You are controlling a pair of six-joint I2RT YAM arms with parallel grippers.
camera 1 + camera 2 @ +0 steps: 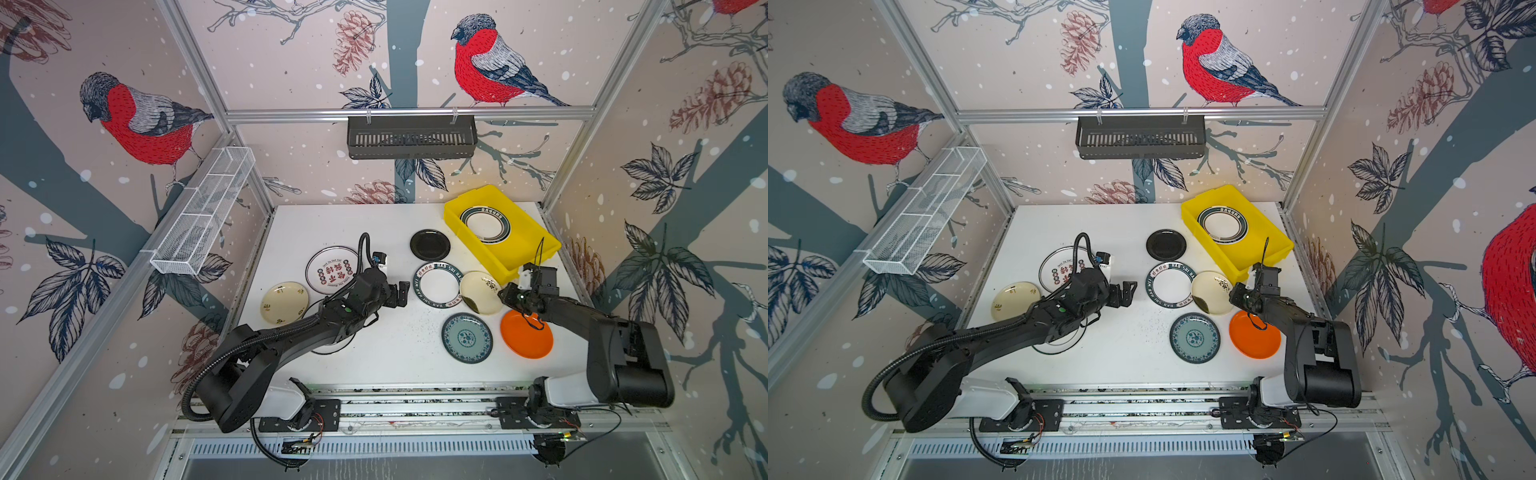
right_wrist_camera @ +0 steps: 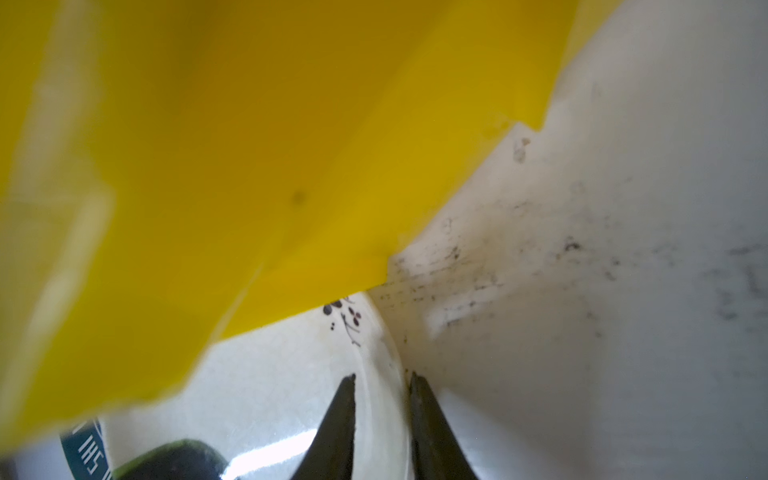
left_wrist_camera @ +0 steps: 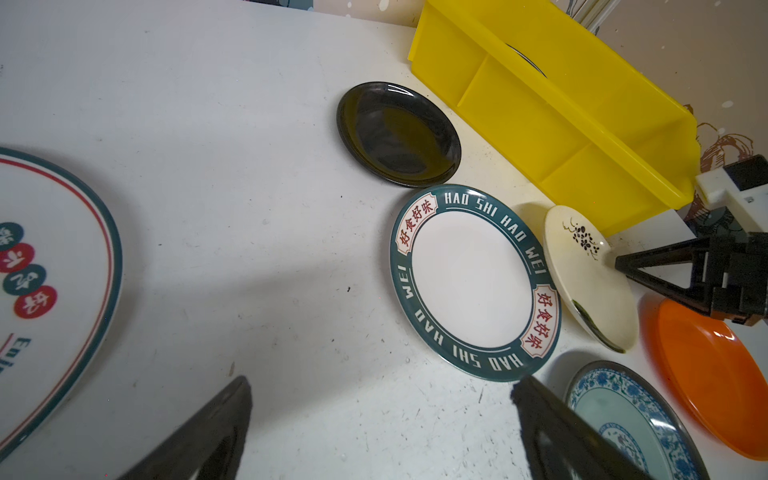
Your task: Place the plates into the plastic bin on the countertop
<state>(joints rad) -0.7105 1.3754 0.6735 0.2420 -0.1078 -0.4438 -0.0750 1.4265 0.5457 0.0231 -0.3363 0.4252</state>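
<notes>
The right pincer point(image 2: 382, 378) is gripping the rim of the cream flowered plate point(image 2: 266, 374), lying beside the yellow plastic bin point(image 1: 528, 247) at the far right corner of the tabletop point(image 1: 332, 224), likely to lift it in. The left pincer point(image 3: 382, 382) is hovering released over the middle, out of the way.

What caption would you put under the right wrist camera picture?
The right gripper straddles the rim of the cream plate, close beside the yellow bin.
</notes>
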